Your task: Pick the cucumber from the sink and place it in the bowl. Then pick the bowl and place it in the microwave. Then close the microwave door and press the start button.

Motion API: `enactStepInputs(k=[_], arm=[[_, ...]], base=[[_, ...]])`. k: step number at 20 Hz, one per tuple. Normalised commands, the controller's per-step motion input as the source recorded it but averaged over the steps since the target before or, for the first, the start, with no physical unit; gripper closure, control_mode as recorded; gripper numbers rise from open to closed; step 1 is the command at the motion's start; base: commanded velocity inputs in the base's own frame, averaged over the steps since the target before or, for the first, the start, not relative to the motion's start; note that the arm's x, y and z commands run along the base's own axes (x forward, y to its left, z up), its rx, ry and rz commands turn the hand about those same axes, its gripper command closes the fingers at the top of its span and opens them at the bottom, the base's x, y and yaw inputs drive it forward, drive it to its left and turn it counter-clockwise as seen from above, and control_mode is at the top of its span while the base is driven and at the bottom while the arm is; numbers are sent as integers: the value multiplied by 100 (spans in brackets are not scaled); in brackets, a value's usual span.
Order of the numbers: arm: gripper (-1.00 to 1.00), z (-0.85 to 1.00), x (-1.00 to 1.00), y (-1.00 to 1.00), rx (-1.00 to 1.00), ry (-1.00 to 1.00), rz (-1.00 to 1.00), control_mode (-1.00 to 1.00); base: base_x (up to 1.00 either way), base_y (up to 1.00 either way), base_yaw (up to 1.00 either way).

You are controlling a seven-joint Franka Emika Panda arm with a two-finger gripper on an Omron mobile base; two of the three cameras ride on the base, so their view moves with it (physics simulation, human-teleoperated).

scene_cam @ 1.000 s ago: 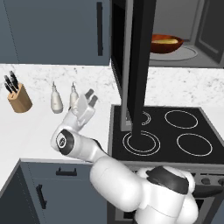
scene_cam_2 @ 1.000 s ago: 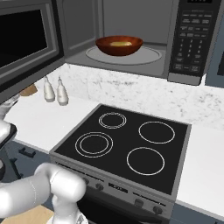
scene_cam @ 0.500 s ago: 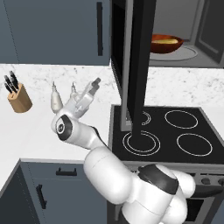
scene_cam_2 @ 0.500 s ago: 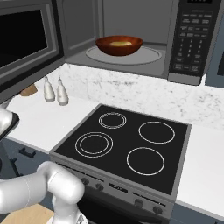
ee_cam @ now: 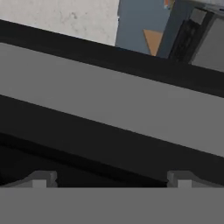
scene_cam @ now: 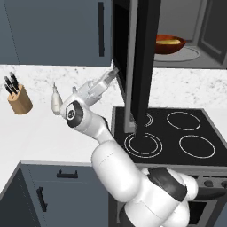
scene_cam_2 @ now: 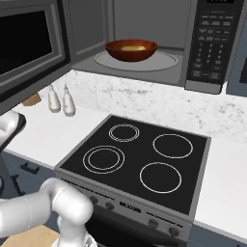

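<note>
Reddish-brown bowl point(scene_cam_2: 131, 49) (something yellowish inside), black microwave door point(scene_cam: 141, 66), white-marbled counter point(scene_cam: 44, 133).

Open door blocks the left approach
The microwave door point(scene_cam: 141, 66) stands swung out over the stove point(scene_cam_2: 140, 161), walling off its left side; the end effector point(scene_cam: 111, 76) sits close behind it, with bottles point(scene_cam_2: 61, 100) crowding the counter point(scene_cam: 40, 133) nearby.

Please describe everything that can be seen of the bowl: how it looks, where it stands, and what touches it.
The bowl is round and shallow, reddish-brown outside with a glossy look, and reddish-brown inside too. It stands upright on the pale round turntable inside the open microwave, near the middle of the plate. A yellowish shape lies in it, too small to identify. In the left base view, the open microwave door hides part of it. Nothing but the turntable touches it; the gripper is apart, by the door.
</note>
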Motion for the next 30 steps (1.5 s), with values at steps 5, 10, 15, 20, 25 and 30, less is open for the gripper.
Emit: enactStepInputs(k=[5, 10, 15, 20, 25, 30], arm=[[-100, 33, -37, -65, 11, 0, 0, -100], [-100, 28, -39, -74, 14, -1, 0, -100], [-100, 17, -29, -84, 13, 0, 16, -100], [-100, 5, -7, -85, 11, 1, 27, -100], [-100, 0, 0, -88, 14, 0, 35, -100], [-100, 3, 0, -74, 12, 0, 39, -100]], base=[[0, 0, 0], [0, 0, 0], [0, 0, 0], [0, 0, 0], [0, 0, 0], [0, 0, 0]])
